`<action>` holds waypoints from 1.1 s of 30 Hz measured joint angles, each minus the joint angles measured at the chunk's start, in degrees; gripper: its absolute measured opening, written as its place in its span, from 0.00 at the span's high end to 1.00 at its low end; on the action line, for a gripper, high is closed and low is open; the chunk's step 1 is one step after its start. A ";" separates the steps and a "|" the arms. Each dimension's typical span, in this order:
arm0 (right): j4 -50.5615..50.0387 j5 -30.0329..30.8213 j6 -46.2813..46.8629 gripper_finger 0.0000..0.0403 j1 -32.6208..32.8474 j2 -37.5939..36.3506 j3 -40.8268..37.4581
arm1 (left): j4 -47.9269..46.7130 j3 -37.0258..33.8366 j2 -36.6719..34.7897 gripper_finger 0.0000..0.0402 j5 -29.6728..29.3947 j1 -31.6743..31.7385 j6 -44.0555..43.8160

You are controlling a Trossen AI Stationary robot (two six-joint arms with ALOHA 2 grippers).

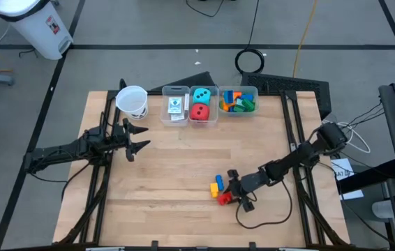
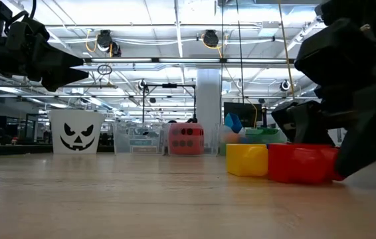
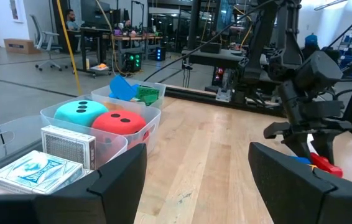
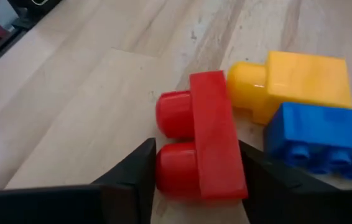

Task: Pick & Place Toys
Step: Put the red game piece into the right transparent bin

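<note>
Three studded plastic bricks lie on the wooden bench [image 1: 176,181]: one red brick [image 4: 204,140] between the right gripper [image 4: 194,163] fingers, one yellow brick [image 4: 294,81], one blue brick [image 4: 322,137]; the left gripper [image 1: 136,138] fingers are wide apart.

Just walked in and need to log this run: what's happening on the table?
The right gripper is down on the table with its fingers around a red brick, beside a yellow brick and a blue brick. The left gripper hangs open near the white cup, holding nothing. The bins already hold toys.
</note>
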 joint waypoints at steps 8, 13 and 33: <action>-4.95 -0.01 0.07 0.69 -0.05 -3.90 -0.09 | 0.00 0.00 0.00 0.29 -0.01 0.00 0.00; -11.36 0.28 0.11 0.66 0.04 -11.53 -0.07 | 0.00 0.00 0.00 0.29 0.00 0.00 0.00; -18.65 24.36 -0.84 0.67 -18.57 -38.45 -0.07 | 0.00 0.00 0.00 0.29 -0.01 0.00 0.00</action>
